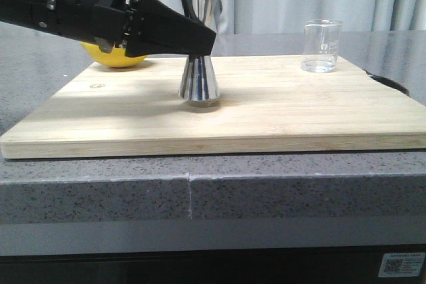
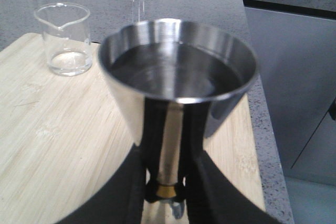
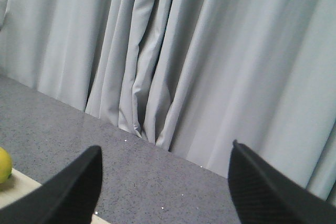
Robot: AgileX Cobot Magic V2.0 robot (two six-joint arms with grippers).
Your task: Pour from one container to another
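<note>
One jigger (image 1: 198, 84), one beaker (image 1: 321, 46), one lemon (image 1: 116, 56) and one wooden board (image 1: 219, 118) are in sight, all on a speckled grey desk (image 1: 200, 191). The jigger is held upright just above the board, near its middle. The beaker stands upright at the board's far right corner, well apart from the jigger, and looks empty or nearly so. The lemon lies at the far left edge of the board, its top hidden behind the left arm.

The left gripper (image 1: 200, 41) is clenched on the jigger, its black fingers (image 2: 202, 182) pressing either side of the narrow gold-tinted waist just under the upper cone. In the left wrist view the upper cup (image 2: 176, 72) is dark inside; whether liquid lies in it I cannot tell. The left arm reaches in level from the left, fingers pointing right, low over the board.

The right gripper (image 3: 163, 182) is released, its two fingers spread wide with nothing between them. It is raised and faces the grey curtain (image 3: 184, 51) behind the desk, with a sliver of lemon and board at the edge of its view.
</note>
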